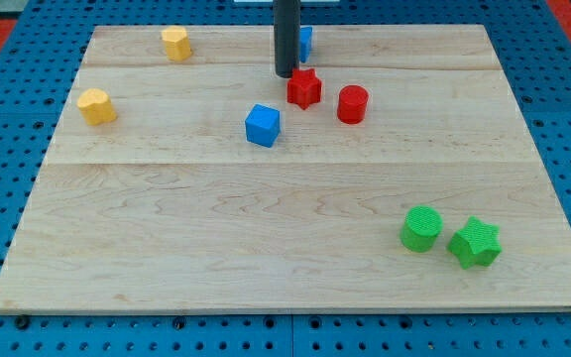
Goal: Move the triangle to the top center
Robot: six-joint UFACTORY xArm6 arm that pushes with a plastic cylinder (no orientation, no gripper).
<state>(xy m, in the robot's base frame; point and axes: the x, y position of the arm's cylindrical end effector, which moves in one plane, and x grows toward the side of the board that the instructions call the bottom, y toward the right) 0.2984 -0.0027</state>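
Crowded zone is 12 o'clock on the light wooden board (266, 228). My tip (285, 74) sits there, touching or just beside the red star-shaped block (304, 88) at its 4 o'clock. Red cylinder block (352, 103) just right of the star, narrow gap between. Blue block (305, 43), shape unclear, mostly hidden behind the rod, blocks the top edge. Blue cube block (262, 125) at the tip's 7 o'clock, passable lane between. Yellow blocks (175, 43) (96, 105) stand at 10–11 o'clock. Green cylinder (421, 228) and green star (476, 243) close together at 4–5 o'clock. Wide lane through centre, 6 to 8 o'clock.
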